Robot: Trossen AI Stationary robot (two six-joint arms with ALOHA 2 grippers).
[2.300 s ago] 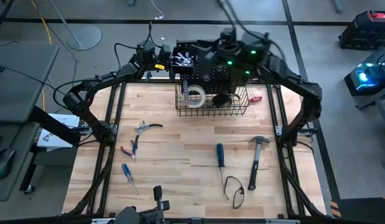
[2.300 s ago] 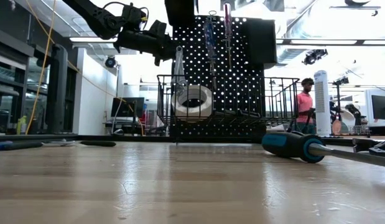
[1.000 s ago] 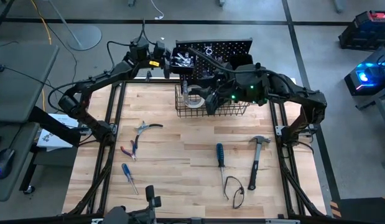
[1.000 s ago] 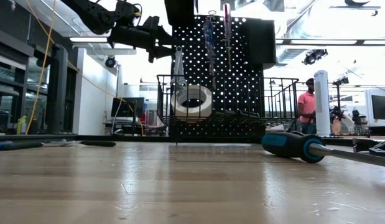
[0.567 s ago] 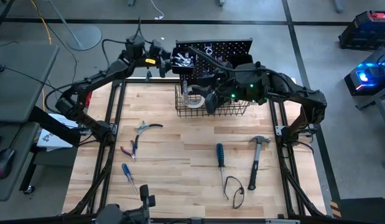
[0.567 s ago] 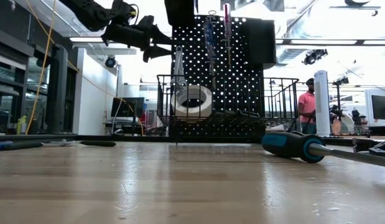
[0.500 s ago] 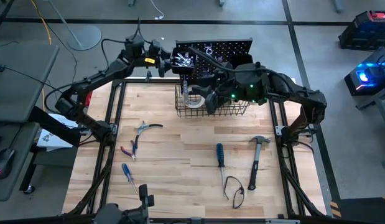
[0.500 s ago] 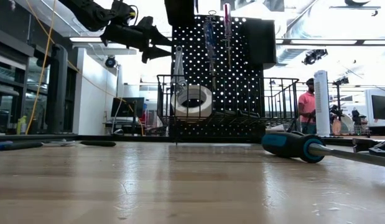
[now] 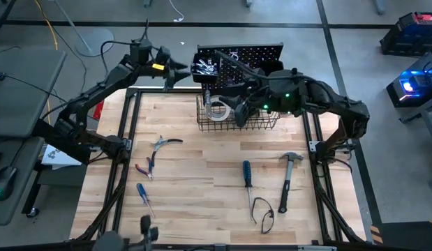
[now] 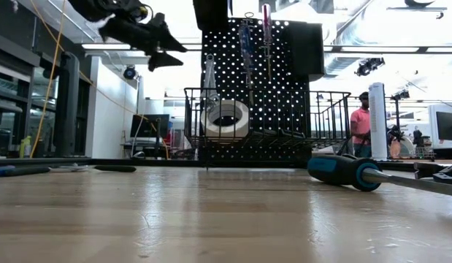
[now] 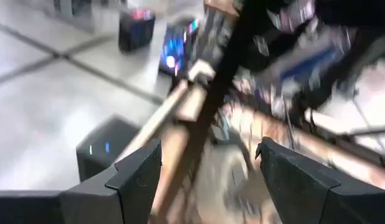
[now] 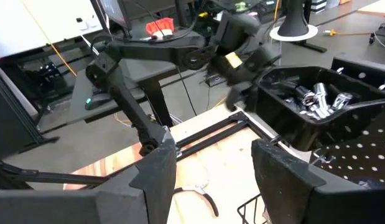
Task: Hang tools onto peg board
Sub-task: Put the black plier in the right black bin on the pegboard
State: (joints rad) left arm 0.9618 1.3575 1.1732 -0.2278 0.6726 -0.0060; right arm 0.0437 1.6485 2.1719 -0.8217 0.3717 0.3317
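Beside the peg board (image 9: pixel 238 51), the left claw (image 9: pixel 175 70) hangs open and empty, level with its bin (image 9: pixel 205 67). Right claw (image 9: pixel 238 111), open, hovers above the wire basket (image 9: pixel 257 125); remaining tools lie nearer on the surface (image 9: pixel 202 195).

tape roll (image 9: pixel 217 108) in basket (image 9: pixel 261 124) on peg board (image 9: pixel 252 53)
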